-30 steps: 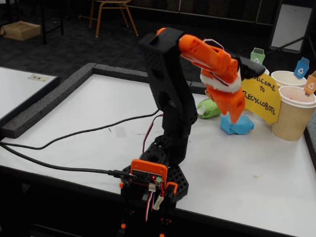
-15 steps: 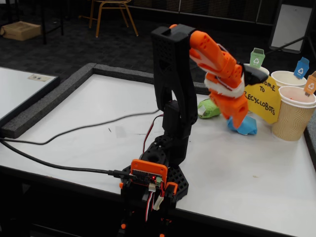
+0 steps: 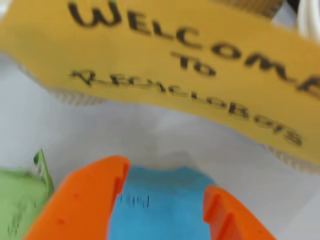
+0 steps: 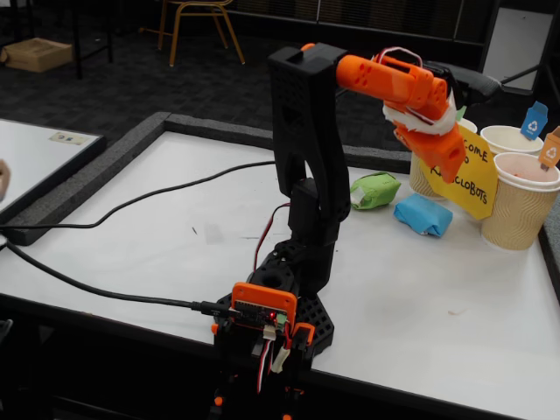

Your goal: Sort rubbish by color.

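**End effector open above the blue lump**

The blue lump (image 4: 423, 214) lay on the desk (image 4: 437, 297), below the raised end effector (image 4: 452, 171) and clear of it. In the wrist view the same lump (image 3: 160, 205) showed between the two orange fingers (image 3: 82, 200), which stood apart with nothing gripped; the end effector (image 3: 165, 185) was open. The green lump (image 4: 374, 190) sat just beside the blue one, to the end effector's left in both views, its edge showing at the lower left of the wrist view (image 3: 22, 205). No orange lump could be made out.

Beyond the fingertips hung the yellow sign (image 3: 165, 60), lettered "WELCOME TO RECYCLOBOTS"; in the fixed view the end effector overlapped its left part (image 4: 472, 179). Behind and right of the sign stood ribbed cups (image 4: 521, 206) with coloured tags (image 4: 534, 121). A black cable (image 4: 131, 206) crossed the desk well to the left, behind the arm.
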Robot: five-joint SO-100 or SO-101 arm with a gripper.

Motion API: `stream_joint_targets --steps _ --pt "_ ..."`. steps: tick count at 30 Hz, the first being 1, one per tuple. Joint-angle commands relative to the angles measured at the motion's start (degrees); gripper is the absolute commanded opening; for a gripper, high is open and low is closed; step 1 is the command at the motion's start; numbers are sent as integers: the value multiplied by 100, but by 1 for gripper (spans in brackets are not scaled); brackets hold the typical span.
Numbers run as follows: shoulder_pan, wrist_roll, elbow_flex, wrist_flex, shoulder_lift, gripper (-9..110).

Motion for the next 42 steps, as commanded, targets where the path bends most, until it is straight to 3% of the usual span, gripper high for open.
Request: stream_joint_targets --steps 1,20,32,42 --pt "158 -35 -817 -598 -53 10" --pt "105 -35 -439 -3437 -1230 9" --pt "114 -35 97 -3516 -483 10" --pt "-79 -35 1591 -3577 1213 10"
